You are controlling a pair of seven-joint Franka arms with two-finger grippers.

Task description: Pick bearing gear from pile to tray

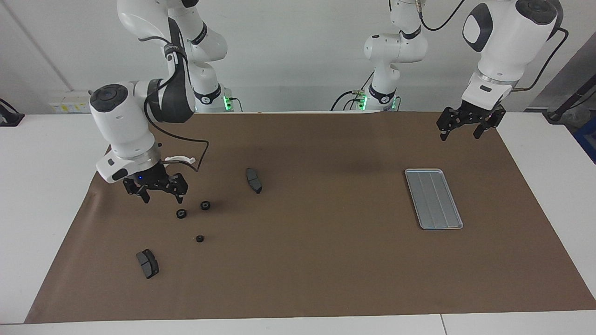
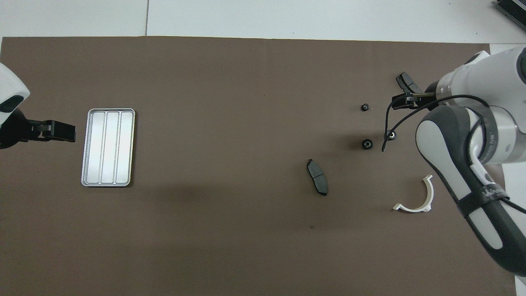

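Right gripper (image 1: 160, 197) spread, empty, hung over pile (image 1: 193, 214) beside black gears (image 1: 181, 213); white bracket (image 2: 415, 197) nearer the robots. Left gripper (image 1: 461, 135) spread, waited near tray (image 1: 433, 198).

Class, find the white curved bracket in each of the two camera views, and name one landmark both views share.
Facing view: the white curved bracket shows only partly, beside the right arm's wrist, above the round gears.
Overhead view: the bracket lies whole, low toward the picture's right edge.
Shared landmark: the dark brake pad beside it, toward the table's middle.
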